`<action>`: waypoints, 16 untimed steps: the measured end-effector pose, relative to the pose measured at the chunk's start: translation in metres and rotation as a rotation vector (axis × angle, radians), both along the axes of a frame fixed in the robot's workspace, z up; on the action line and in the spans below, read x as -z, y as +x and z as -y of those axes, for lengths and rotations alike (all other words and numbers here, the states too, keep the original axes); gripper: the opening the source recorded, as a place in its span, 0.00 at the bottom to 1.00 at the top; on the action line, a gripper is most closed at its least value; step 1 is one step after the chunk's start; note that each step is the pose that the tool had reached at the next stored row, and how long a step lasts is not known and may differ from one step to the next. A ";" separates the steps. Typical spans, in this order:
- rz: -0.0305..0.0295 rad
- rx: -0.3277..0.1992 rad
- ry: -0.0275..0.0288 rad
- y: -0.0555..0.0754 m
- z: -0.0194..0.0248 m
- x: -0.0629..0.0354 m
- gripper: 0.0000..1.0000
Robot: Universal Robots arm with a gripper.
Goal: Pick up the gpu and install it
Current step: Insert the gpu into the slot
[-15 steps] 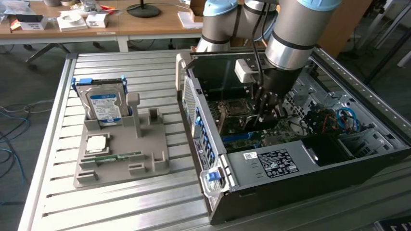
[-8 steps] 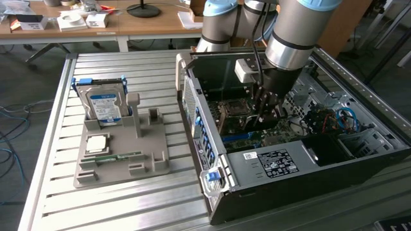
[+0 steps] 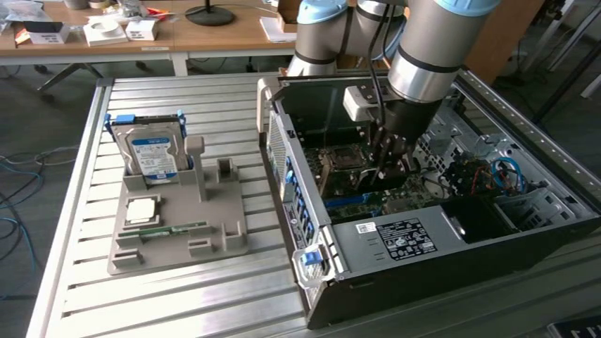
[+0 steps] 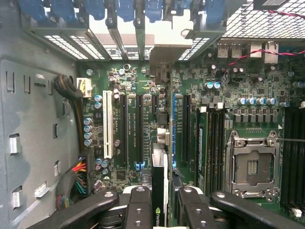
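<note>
On the exterior view's left, the grey holder [image 3: 179, 236] carries the hard drive [image 3: 153, 151]. To its right, the arm reaches down into the open computer case [image 3: 451, 246]. Its gripper [image 4: 162, 198] pinches the gpu [image 4: 159, 162] edge-on, upright over the motherboard [image 4: 128, 95] slots.

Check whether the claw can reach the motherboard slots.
Probably yes: the case is open, and the claw, shut on the gpu, hangs right above the slots with nothing between.
</note>
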State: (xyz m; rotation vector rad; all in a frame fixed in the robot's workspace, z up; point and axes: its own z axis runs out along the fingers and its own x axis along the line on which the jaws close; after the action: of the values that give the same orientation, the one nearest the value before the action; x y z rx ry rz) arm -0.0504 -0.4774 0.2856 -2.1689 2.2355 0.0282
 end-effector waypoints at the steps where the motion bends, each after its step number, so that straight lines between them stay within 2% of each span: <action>1: 0.0001 0.000 0.0004 0.000 0.0000 0.0011 0.26; 5: 0.0000 0.000 0.0011 0.000 0.0000 0.0073 0.26; 10: 0.0000 0.000 0.0012 0.000 -0.0001 0.0079 0.26; 16: 0.0000 0.000 0.0011 0.000 -0.0083 0.0082 0.26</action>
State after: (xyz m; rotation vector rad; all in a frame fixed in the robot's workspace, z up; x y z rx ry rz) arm -0.0504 -0.4691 0.2774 -2.1684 2.2350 0.0294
